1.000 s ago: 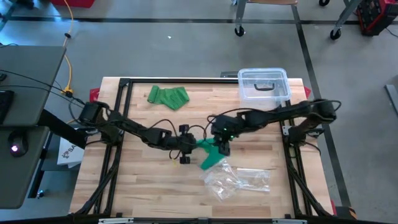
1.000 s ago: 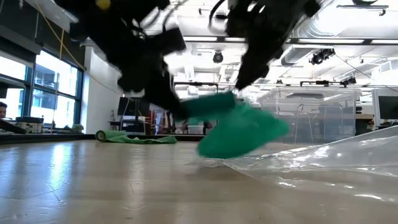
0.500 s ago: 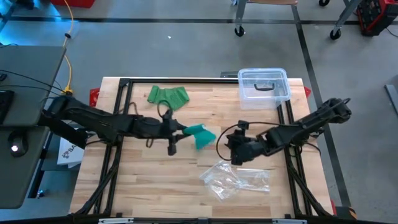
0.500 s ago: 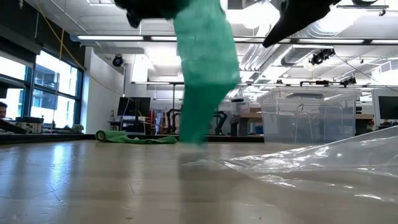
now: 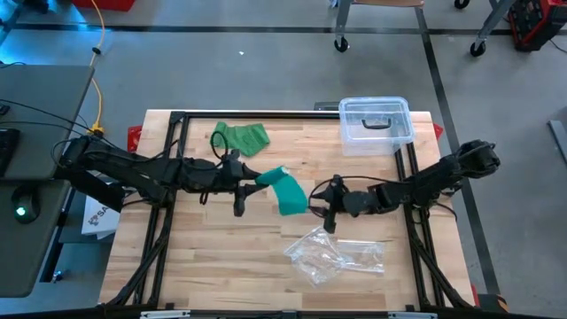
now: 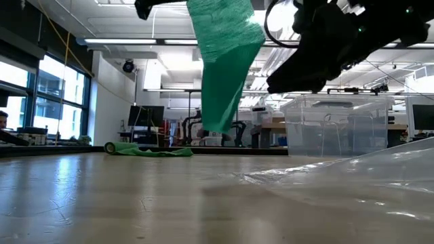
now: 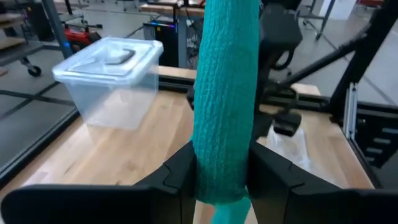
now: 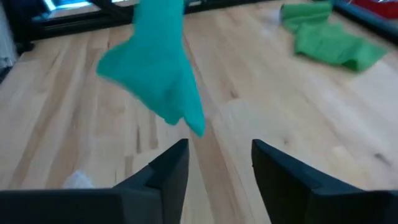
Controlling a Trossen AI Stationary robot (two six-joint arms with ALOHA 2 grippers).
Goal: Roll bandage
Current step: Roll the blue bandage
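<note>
The bandage (image 5: 285, 190) hangs partly rolled above mid-table, the roll held by the left gripper (image 5: 252, 180), so rolling is well under way. The right gripper (image 5: 316, 206) sits just beside it, jaws apart and empty. Since the earlier frame, the right gripper has let go and backed off.

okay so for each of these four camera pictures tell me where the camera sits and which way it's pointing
High view: above the table, looking straight down; both arms, the left gripper shut on the teal bandage.
Low view: at table height, looking across into the room; arms enter from above.
Left wrist view: on the left arm, looking past its fingers clamping the bandage.
Right wrist view: on the right arm, facing the hanging bandage past the open right gripper.
All four share the bandage.
</note>
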